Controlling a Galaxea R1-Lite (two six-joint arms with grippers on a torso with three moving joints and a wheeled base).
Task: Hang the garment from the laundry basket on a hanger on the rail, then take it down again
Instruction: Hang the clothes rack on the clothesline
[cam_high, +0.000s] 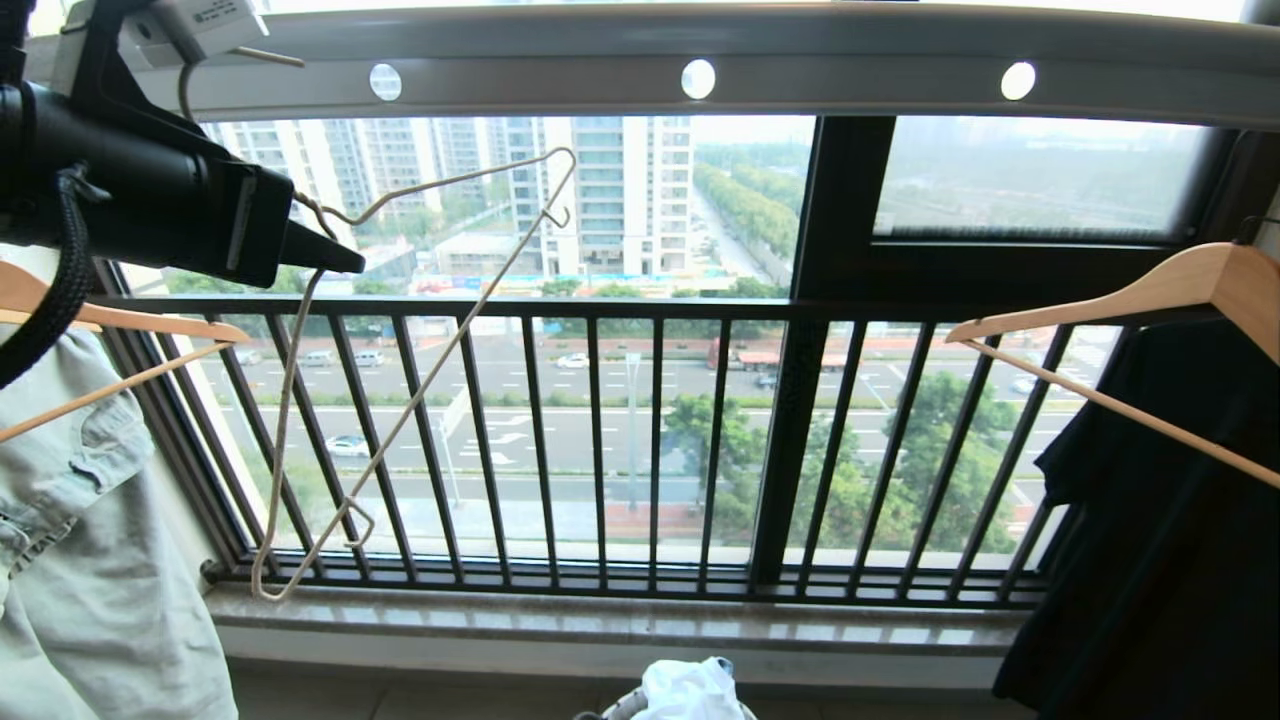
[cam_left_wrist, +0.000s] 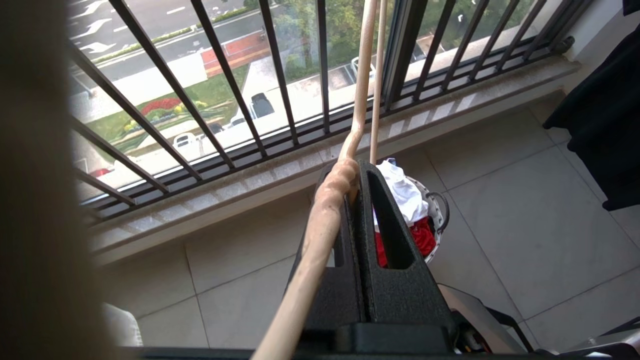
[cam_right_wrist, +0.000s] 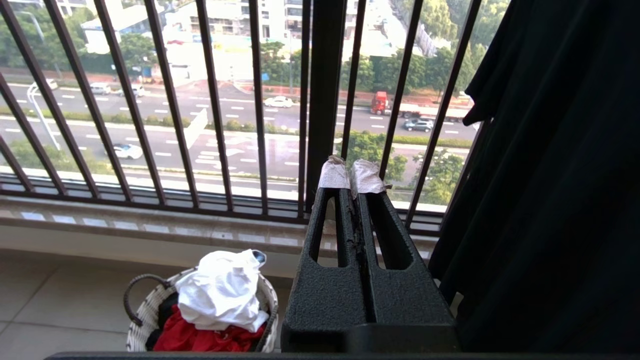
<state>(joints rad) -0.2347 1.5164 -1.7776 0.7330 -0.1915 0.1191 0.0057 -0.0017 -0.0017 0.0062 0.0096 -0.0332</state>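
Observation:
The cream wire hanger (cam_high: 440, 365) hangs tilted in front of the window, one end high and the other low near the sill. My left gripper (cam_high: 340, 260) is up at the left, just under the grey rail (cam_high: 850, 70), shut on the hanger's twisted neck (cam_left_wrist: 345, 175). Whether the hook touches the rail I cannot tell. The white garment (cam_right_wrist: 220, 292) lies crumpled on top of the white woven laundry basket (cam_right_wrist: 145, 315) on the floor below. My right gripper (cam_right_wrist: 350, 175) is shut and empty, well above the basket.
A wooden hanger (cam_high: 120, 320) with a pale garment (cam_high: 90, 540) hangs at the left. Another wooden hanger (cam_high: 1150, 290) carries a black shirt (cam_high: 1180, 520) at the right. A red garment (cam_right_wrist: 200, 340) lies under the white one. Black window bars (cam_high: 600, 440) stand behind.

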